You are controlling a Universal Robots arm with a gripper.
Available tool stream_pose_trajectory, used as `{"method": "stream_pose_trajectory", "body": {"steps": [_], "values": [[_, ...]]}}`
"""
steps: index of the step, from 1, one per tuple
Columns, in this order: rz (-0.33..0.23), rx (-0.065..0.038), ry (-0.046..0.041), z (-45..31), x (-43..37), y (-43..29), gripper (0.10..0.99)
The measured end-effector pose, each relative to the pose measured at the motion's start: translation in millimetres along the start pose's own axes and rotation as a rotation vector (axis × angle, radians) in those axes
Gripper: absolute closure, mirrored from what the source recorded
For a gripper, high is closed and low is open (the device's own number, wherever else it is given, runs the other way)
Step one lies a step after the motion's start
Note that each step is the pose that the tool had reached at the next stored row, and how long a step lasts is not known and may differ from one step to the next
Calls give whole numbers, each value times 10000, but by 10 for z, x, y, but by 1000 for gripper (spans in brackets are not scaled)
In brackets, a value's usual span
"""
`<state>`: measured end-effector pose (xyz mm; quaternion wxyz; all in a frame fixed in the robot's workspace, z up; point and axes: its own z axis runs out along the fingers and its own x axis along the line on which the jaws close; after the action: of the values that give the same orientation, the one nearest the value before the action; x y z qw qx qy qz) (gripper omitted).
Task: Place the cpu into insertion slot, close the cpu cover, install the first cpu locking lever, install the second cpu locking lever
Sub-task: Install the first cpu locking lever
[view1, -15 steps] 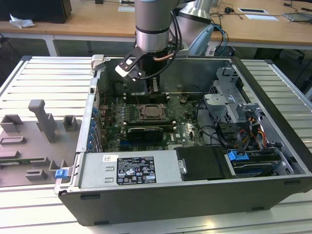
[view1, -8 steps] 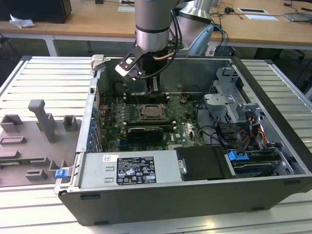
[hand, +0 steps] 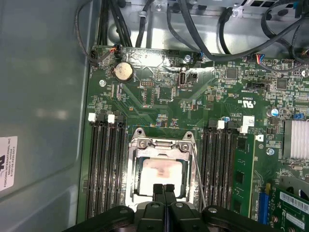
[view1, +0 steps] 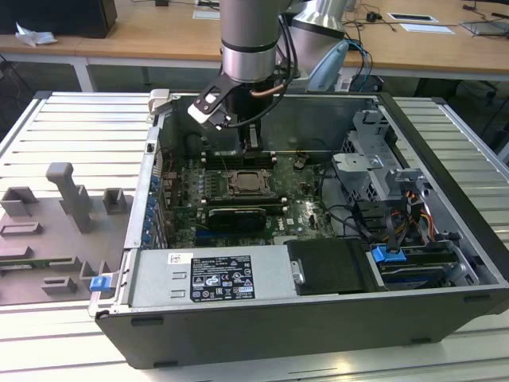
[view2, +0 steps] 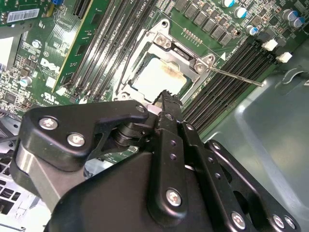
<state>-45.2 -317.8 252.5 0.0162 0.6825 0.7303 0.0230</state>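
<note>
On a slatted metal desk (view1: 71,119), a grey fixture tray (view1: 48,231) with a small blue clip (view1: 99,282) at its corner lies at the exterior view's left, just beside an open computer case (view1: 278,338). A labelled power supply (view1: 211,278) sits along the case's near wall.

At centre, the robot arm (view1: 248,40) reaches down into the case, its gripper (view1: 253,139) low over the green motherboard (view1: 187,191), just behind the processor socket. In the first wrist view the two black fingers (hand: 158,191) are pressed together tip to tip with nothing between them, poised over the socket's edge; whether they touch it cannot be told.

The cpu (hand: 161,170) sits in the socket, its pale metal top marked by a brownish smear. The cpu cover (hand: 162,144) lies flat around it, framing the chip. In the second wrist view a thin metal locking lever (view2: 236,77) angles away from the socket's corner, out over the memory slots (view2: 227,82).

A long black expansion card (view1: 236,216) lies just in front of the socket. Toward the exterior view's right stand a grey drive cage (view1: 370,163), loose black cables (view1: 358,219) and a blue tab (view1: 387,256).
</note>
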Motion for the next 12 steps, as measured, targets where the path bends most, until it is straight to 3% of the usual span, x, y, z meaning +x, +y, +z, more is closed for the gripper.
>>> {"method": "stream_pose_trajectory", "body": {"steps": [12], "values": [[0, 0, 0, -59, 0, 3, 980]]}}
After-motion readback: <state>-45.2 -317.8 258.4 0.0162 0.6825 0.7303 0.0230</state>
